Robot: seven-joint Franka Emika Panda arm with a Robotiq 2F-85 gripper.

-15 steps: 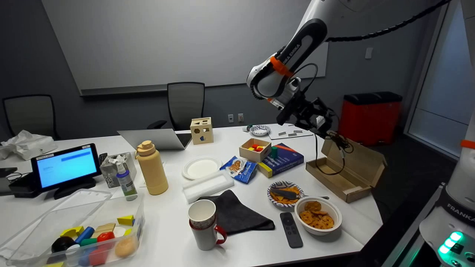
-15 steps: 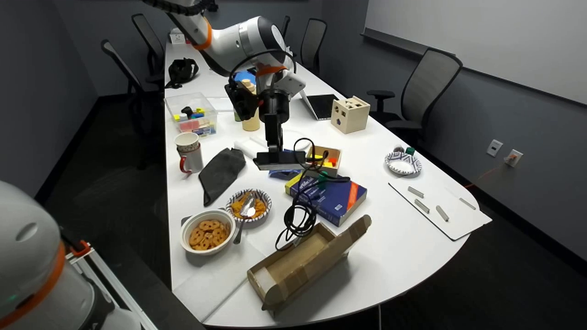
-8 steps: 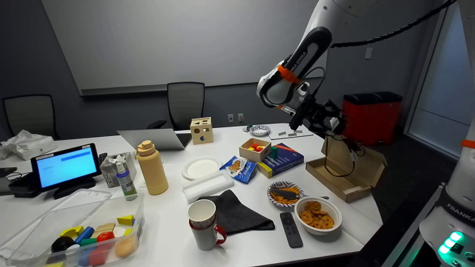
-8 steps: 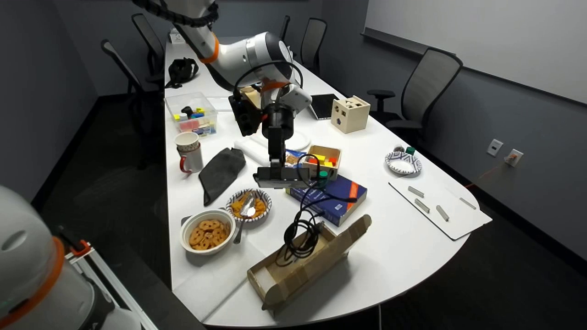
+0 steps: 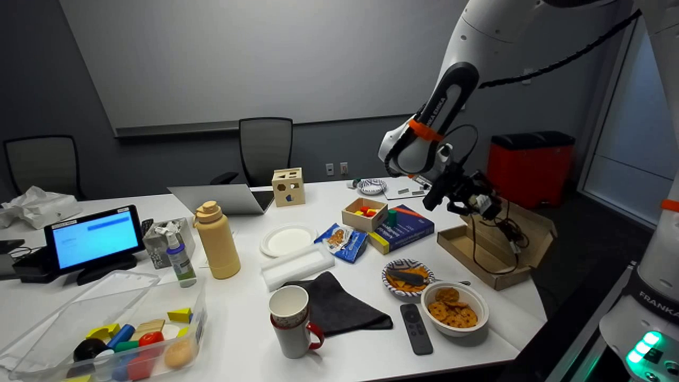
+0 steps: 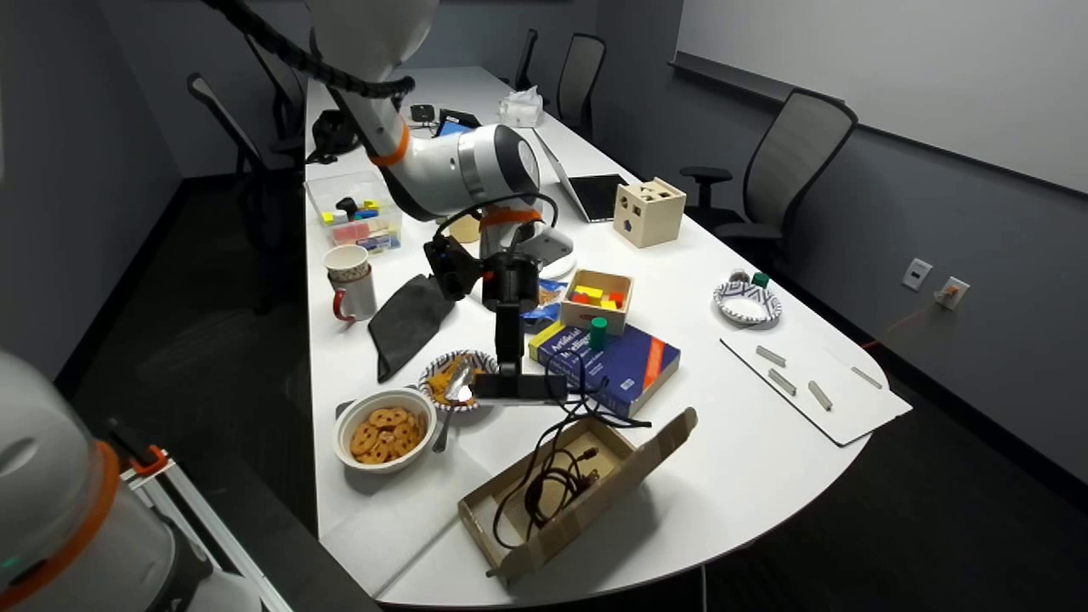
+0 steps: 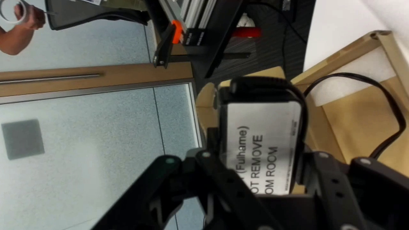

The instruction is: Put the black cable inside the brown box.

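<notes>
The jaws pinch the labelled block (image 7: 262,140) of the black cable (image 6: 534,500), which trails down. Below the jaws, on the bench (image 6: 765,484), stands the brown box (image 7: 358,118); the lowest loops hang in or just over it, I cannot tell which. A blue book (image 6: 627,359) lies to one side of the jaws.
</notes>
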